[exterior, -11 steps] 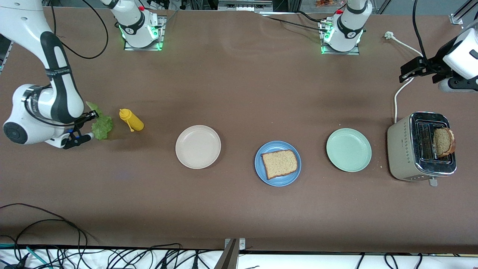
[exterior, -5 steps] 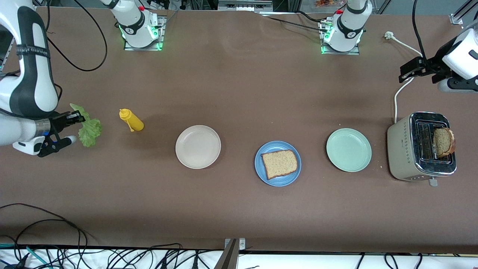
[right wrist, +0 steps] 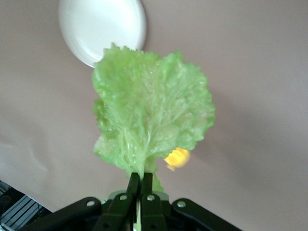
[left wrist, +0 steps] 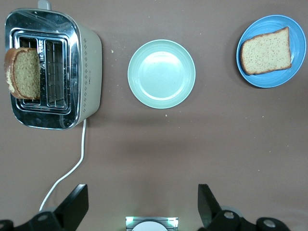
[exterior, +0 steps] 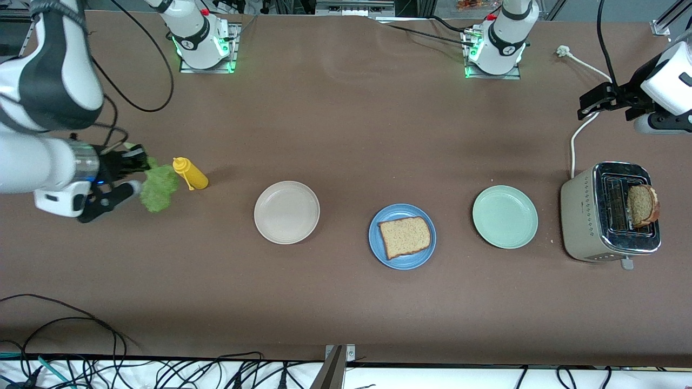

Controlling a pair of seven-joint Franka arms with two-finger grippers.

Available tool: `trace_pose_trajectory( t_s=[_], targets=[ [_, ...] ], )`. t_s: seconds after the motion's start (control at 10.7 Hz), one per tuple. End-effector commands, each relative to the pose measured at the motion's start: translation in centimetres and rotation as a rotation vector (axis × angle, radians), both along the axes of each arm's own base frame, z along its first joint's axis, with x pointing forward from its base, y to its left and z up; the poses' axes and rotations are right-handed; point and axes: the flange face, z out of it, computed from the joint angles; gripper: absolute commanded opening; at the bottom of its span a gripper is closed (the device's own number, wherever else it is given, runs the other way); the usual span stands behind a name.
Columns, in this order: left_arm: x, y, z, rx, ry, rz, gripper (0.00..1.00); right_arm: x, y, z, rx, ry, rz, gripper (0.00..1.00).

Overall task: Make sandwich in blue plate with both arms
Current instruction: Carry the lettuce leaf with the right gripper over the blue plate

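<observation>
The right gripper [exterior: 141,162] is hanging in the air over the table [exterior: 346,302] at the right arm's end, just beside the yellow squeeze bottle [exterior: 190,173]. Its fingers [right wrist: 133,185] are standing pressed together on the stem of the lettuce leaf [exterior: 158,187], and the leaf is spreading out from the fingertips clear of the table. In the right wrist view the leaf [right wrist: 153,108] is covering the middle of the frame, with the cream-white plate [right wrist: 102,27] showing past its edge.

The left gripper [exterior: 590,106] is waiting in the air over the left arm's end of the table, above the white power cord [exterior: 581,129]. Its fingers [left wrist: 76,208] are standing fully apart and are holding nothing.

The blue plate [exterior: 378,250] is sitting on the table between the cream-white plate [exterior: 286,212] and the pale green plate [exterior: 505,216], slightly nearer to the front camera than either. One slice of toast [exterior: 405,236] is lying flat on it. A second slice [exterior: 643,205] is standing upright in one slot of the toaster [exterior: 581,216], which is sitting beside the pale green plate toward the left arm's end. The left wrist view is showing the toaster [left wrist: 89,72], the pale green plate [left wrist: 161,73] and the blue plate [left wrist: 296,74] in a row.
</observation>
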Motion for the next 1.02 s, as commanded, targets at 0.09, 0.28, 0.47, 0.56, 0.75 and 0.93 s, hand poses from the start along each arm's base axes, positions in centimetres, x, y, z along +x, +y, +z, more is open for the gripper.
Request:
trace_pose_trajectory(
  t_s=[0.09,0.28,0.47,0.56,0.75,0.93],
  targets=[
    [0.1,0.1,0.3,-0.018,0.006,-0.001,1.00,0.5,14.5,2.4,0.235,-0.206,0.141,0.00],
    [0.1,0.1,0.3,-0.018,0.006,-0.001,1.00,0.1,22.4,2.0,0.358,-0.339,0.196,0.00],
    [0.1,0.1,0.3,-0.018,0.006,-0.001,1.00,-1.1,29.5,-1.1,0.420,-0.390,0.250,0.00],
    [0.1,0.1,0.3,-0.018,0.006,-0.001,1.00,-1.8,32.8,-2.6,0.449,-0.434,0.268,0.00],
    [0.1,0.1,0.3,-0.018,0.006,-0.001,1.00,-1.7,37.0,-7.5,0.478,-0.546,0.291,0.00],
    [0.1,0.1,0.3,-0.018,0.006,-0.001,1.00,-1.8,40.0,-11.9,0.501,-0.669,0.329,0.00]
  ],
)
